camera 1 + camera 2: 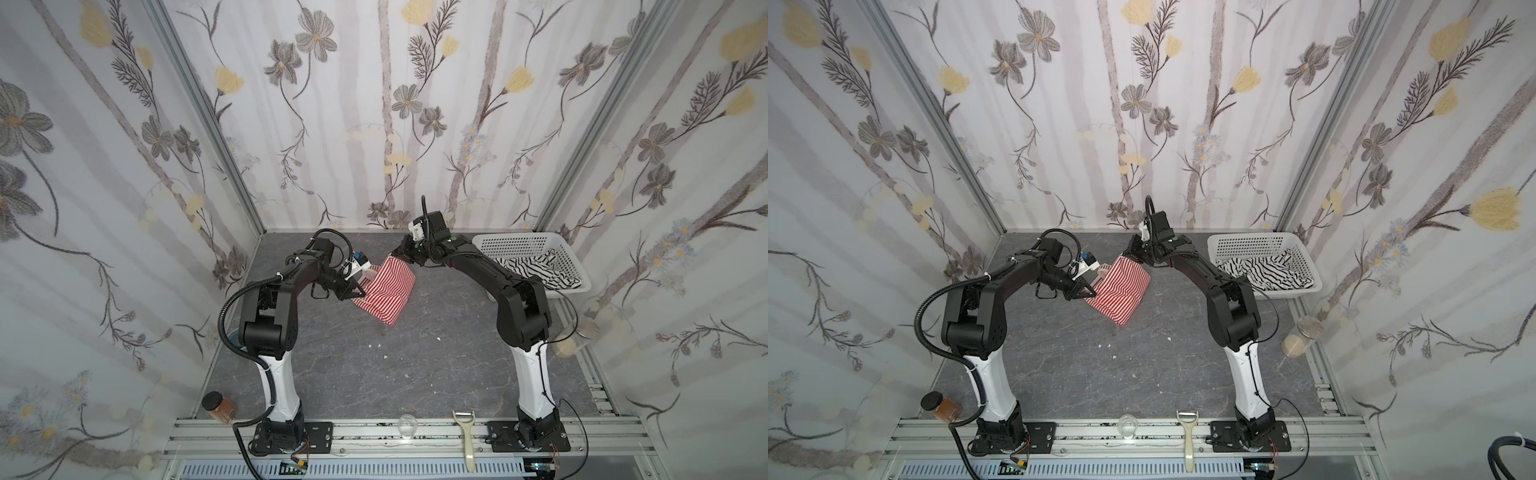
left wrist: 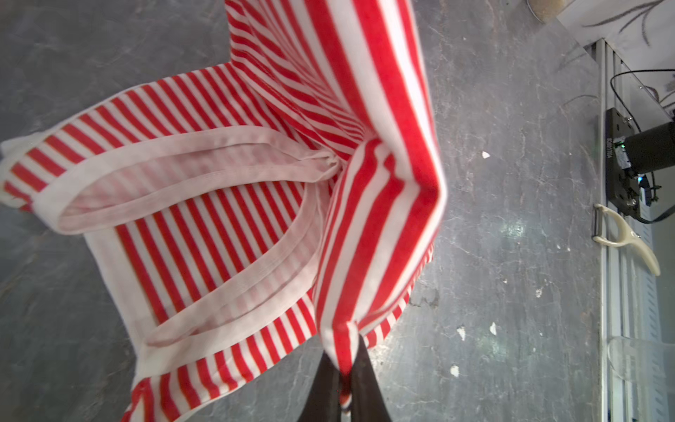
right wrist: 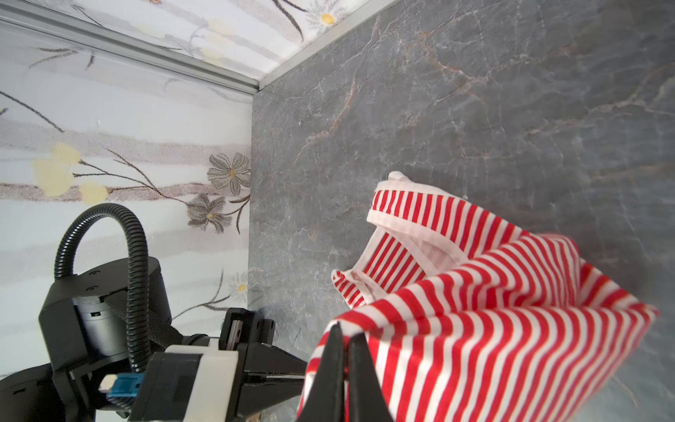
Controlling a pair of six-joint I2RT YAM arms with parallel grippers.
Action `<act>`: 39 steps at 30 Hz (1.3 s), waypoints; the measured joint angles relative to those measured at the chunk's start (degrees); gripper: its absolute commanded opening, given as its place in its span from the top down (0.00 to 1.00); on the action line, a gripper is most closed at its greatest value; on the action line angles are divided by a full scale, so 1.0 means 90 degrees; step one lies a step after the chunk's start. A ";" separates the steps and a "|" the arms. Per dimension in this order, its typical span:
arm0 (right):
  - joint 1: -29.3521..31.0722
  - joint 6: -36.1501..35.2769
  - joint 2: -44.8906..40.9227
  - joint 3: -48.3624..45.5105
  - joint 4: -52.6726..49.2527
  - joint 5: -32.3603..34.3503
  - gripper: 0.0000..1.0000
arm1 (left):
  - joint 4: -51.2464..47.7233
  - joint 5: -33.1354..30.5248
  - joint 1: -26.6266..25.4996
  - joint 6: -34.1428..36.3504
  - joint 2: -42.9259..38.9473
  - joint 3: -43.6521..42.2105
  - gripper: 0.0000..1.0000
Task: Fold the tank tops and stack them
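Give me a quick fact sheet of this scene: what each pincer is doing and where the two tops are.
left pincer: shut on an edge of the red striped top
right pincer: shut on another edge of the same top
red striped top: held up between both, over the table
black striped top: crumpled in the white basket
folded yet: neither

- We see two arms in both top views: the left arm (image 1: 270, 316) and the right arm (image 1: 523, 311), each with black upper links and a white, tapered lower link.
- Each stands on a black base plate (image 1: 322, 434) fixed with small screws, near the lower edge.
- A ribbed black conduit (image 1: 221, 320) loops beside the left arm; a thin black cable (image 1: 576, 320) runs along the right arm.
- We note a green dot (image 1: 454, 239) near the right wrist and a white camera block (image 1: 357, 262) with a blue connector.
- The left gripper (image 2: 345, 365) and right gripper (image 3: 347, 332) have black, wedge-shaped fingers.
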 measured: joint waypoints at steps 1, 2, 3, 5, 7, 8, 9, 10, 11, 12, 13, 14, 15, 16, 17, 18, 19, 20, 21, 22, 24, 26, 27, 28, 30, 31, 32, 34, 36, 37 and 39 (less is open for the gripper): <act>-0.0010 -0.0002 0.0243 0.0296 -0.0092 -0.0061 1.00 | 0.0007 0.0002 0.0073 0.0002 0.0114 0.0092 0.94; -0.0015 0.0000 0.0440 0.0525 -0.0095 -0.0148 1.00 | 0.0002 0.0000 0.0136 0.0002 0.0199 0.0153 0.94; -0.0012 0.0000 0.0590 0.0697 -0.0095 -0.0223 1.00 | 0.0002 -0.0002 0.0182 0.0002 0.0255 0.0182 0.94; 0.0000 0.0015 0.0835 0.0925 -0.0005 -0.0457 1.00 | -0.0012 -0.0002 0.0270 0.0015 0.0325 0.0189 0.94; 0.0017 0.0107 0.0981 0.1020 0.0083 -0.0641 0.95 | -0.0024 -0.0002 0.0357 0.0022 0.0374 0.0189 0.93; 0.0034 0.0124 0.1064 0.1056 0.0177 -0.0753 0.88 | -0.0027 0.0000 0.0398 0.0022 0.0410 0.0189 0.92; 0.0036 0.0143 0.1132 0.1066 0.0291 -0.0843 0.83 | -0.0027 0.0000 0.0442 0.0022 0.0452 0.0189 0.91; 0.0046 0.0216 0.1212 0.1081 0.0408 -0.0923 0.80 | -0.0039 -0.0007 0.0493 0.0017 0.0510 0.0202 0.90; 0.0053 0.0223 0.1294 0.1081 0.0517 -0.1008 0.76 | -0.0066 -0.0019 0.0542 -0.0005 0.0593 0.0250 0.90; 0.0063 0.0253 0.1355 0.1081 0.0590 -0.1052 0.75 | -0.0090 -0.0027 0.0573 -0.0036 0.0678 0.0325 0.89; 0.0063 0.0296 0.1421 0.1081 0.0673 -0.1112 0.72 | -0.0090 -0.0029 0.0614 -0.0083 0.0775 0.0427 0.89; 0.0066 0.0340 0.1464 0.1081 0.0714 -0.1137 0.70 | -0.0090 -0.0029 0.0656 -0.0153 0.0872 0.0542 0.89; 0.0066 0.0347 0.1484 0.1081 0.0765 -0.1149 0.70 | -0.0087 -0.0032 0.0682 -0.0180 0.0940 0.0634 0.89; 0.0068 0.0345 0.1494 0.1081 0.0840 -0.1183 0.70 | -0.0095 -0.0046 0.0712 -0.0214 0.1037 0.0775 0.88; 0.0066 0.0338 0.1494 0.1081 0.0908 -0.1195 0.69 | -0.0097 -0.0066 0.0736 -0.0313 0.1132 0.0920 0.87; 0.0063 0.0333 0.1477 0.1081 0.0971 -0.1224 0.69 | -0.0092 -0.0083 0.0746 -0.0359 0.1217 0.1059 0.85; 0.0061 0.0333 0.1440 0.1064 0.1020 -0.1229 0.66 | -0.0090 -0.0121 0.0755 -0.0406 0.1331 0.1234 0.82; 0.0061 0.0328 0.1370 0.1001 0.1056 -0.1231 0.64 | -0.0085 -0.0163 0.0755 -0.0522 0.1433 0.1399 0.80; 0.0063 0.0301 0.1299 0.0928 0.1095 -0.1224 0.64 | -0.0075 -0.0206 0.0753 -0.0563 0.1515 0.1530 0.77; 0.0066 0.0274 0.1175 0.0784 0.1151 -0.1200 0.64 | -0.0083 -0.0265 0.0753 -0.0690 0.1600 0.1678 0.72; 0.0095 0.0233 0.0901 0.0442 0.1195 -0.1098 0.66 | -0.0070 -0.0396 0.0755 -0.0818 0.1710 0.1899 0.65; 0.0175 0.0158 0.0680 0.0126 0.1256 -0.0986 0.67 | -0.0061 -0.0583 0.0775 -0.1035 0.1792 0.2089 0.60; 0.0219 0.0138 0.0648 0.0046 0.1273 -0.0964 0.69 | -0.0039 -0.0678 0.0792 -0.1098 0.1817 0.2152 0.59; 0.0277 0.0092 0.0639 -0.0012 0.1285 -0.0945 0.71 | -0.0010 -0.0770 0.0818 -0.1275 0.1824 0.2183 0.59; 0.0364 0.0058 0.0678 -0.0080 0.1270 -0.0928 0.76 | 0.0036 -0.0850 0.0877 -0.1406 0.1766 0.2152 0.59; 0.0410 0.0046 0.0716 -0.0104 0.1287 -0.0930 0.79 | 0.0056 -0.0838 0.0889 -0.1540 0.1668 0.2052 0.59; 0.0449 0.0044 0.0765 -0.0129 0.1304 -0.0945 0.81 | 0.0056 -0.0821 0.0896 -0.1591 0.1530 0.1919 0.59; 0.0488 0.0049 0.0855 -0.0175 0.1370 -0.0947 0.85 | 0.0063 -0.0721 0.0823 -0.1676 0.1192 0.1632 0.59; 0.0498 0.0056 0.0952 -0.0185 0.1430 -0.0952 0.88 | 0.0114 -0.0590 0.0658 -0.1758 0.0886 0.1392 0.59; 0.0495 0.0100 0.1010 -0.0185 0.1477 -0.0959 0.89 | 0.0170 -0.0505 0.0561 -0.1841 0.0763 0.1280 0.59; 0.0476 0.0177 0.1144 -0.0180 0.1581 -0.1001 0.90 | 0.0238 -0.0369 0.0376 -0.1872 0.0661 0.1146 0.59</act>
